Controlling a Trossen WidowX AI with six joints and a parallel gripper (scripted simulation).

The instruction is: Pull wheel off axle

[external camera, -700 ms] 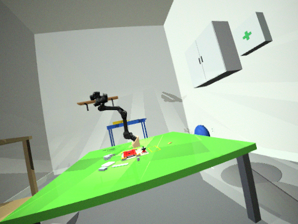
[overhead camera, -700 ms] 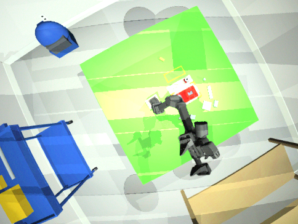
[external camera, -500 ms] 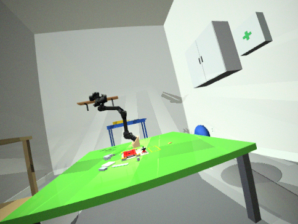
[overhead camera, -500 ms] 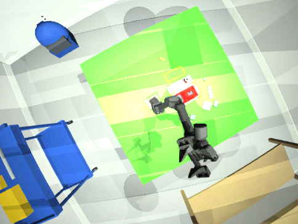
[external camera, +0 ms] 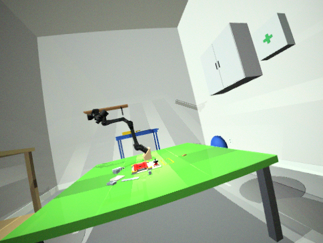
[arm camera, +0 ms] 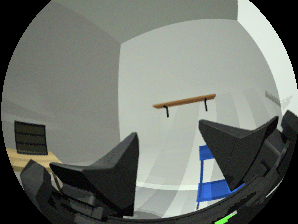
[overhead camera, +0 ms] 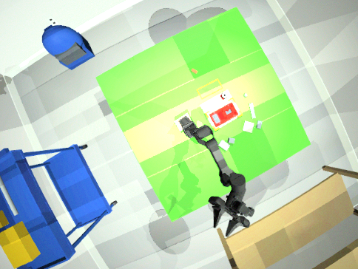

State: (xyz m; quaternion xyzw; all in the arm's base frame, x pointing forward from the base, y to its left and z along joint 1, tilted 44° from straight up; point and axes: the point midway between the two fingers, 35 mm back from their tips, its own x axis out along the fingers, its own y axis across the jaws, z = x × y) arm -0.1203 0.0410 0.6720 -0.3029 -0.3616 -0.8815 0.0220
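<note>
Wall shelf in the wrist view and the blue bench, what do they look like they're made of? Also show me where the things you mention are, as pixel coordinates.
The wall shelf (external camera: 115, 107) (arm camera: 185, 101) looks like wood: brown-orange board, matte, though no grain shows. The blue bench (overhead camera: 75, 181) (external camera: 137, 135) (arm camera: 214, 191) could be painted metal, judging by its slim, straight legs and even blue color; painted wood can't be ruled out.

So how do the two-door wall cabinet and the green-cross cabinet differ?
The two-door cabinet looks larger; the green-cross cabinet looks smaller and shallower.
The two-door cabinet shows a centre seam and dark handles; the green-cross cabinet shows a cross, no visible handles.
Both: pale fronts, same wall.
</note>
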